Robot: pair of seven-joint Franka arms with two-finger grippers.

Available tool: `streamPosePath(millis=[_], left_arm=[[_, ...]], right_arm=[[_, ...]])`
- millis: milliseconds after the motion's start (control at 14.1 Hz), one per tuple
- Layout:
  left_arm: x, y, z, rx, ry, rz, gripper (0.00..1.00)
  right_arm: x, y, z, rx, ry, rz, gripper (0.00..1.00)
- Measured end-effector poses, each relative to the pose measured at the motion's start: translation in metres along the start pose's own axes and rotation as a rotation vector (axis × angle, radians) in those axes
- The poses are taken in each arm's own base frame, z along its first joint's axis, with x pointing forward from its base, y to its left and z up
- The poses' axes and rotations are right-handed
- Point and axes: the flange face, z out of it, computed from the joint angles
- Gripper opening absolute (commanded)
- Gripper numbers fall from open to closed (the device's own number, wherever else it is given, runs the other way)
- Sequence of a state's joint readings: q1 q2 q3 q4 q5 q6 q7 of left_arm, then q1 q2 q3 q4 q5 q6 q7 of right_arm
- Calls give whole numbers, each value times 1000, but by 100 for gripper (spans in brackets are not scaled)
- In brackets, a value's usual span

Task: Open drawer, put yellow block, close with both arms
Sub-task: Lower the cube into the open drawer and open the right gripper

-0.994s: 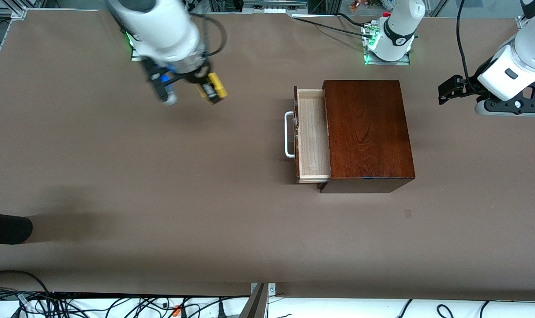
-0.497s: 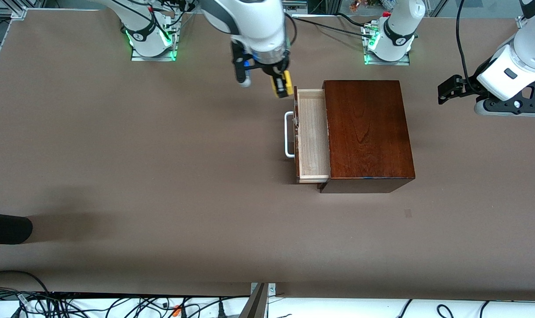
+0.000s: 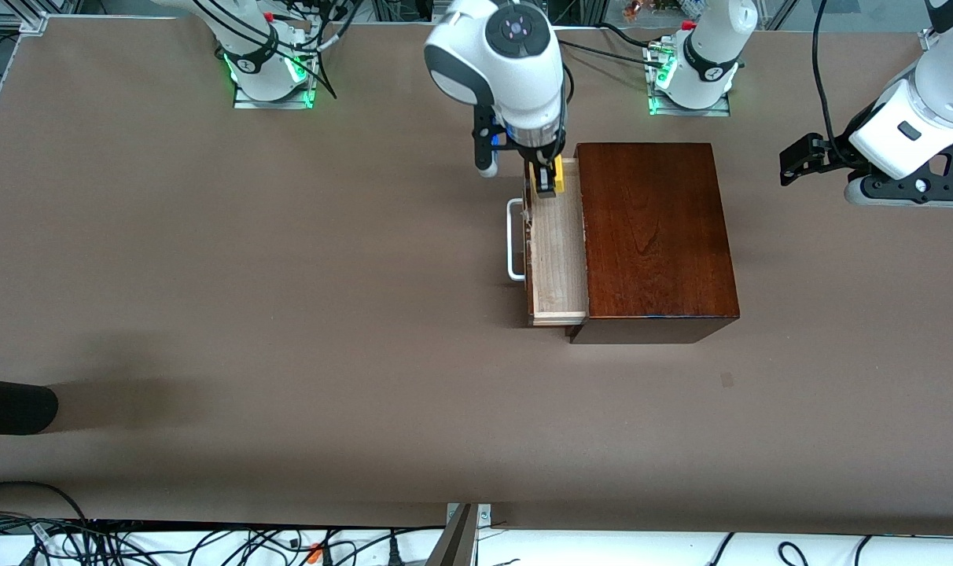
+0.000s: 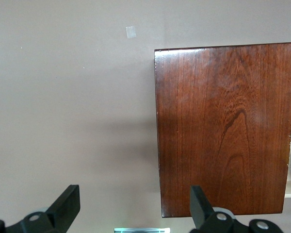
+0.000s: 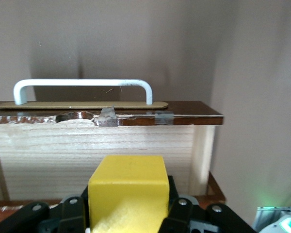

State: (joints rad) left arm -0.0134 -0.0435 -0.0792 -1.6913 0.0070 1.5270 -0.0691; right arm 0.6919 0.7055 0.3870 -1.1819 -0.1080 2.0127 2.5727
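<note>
Yellow block sat clenched in the right pincer over the open drawer, whose tray ran toward six o'clock; the left pincer, released, waited beside the box

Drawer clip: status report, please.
Right end effector shut on block, over open drawer. Left end effector open, waiting past box. Nothing in the way.

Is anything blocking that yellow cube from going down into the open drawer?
Nothing visible is. The right pincer, shut on the yellow block, hangs over the drawer at the end nearest the robots' bases. The drawer is pulled out and its wooden floor looks bare. The left pincer waits away from the box.
</note>
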Motion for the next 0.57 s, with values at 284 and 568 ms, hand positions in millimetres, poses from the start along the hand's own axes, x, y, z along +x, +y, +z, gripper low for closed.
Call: streamPosePath(millis=[284, 568], left_arm=[[0, 0, 0, 0, 0, 0, 100], [0, 0, 0, 0, 0, 0, 100]], right_arm=[[1, -6, 44, 32, 27, 39, 0], [5, -10, 77, 36, 40, 53, 0]])
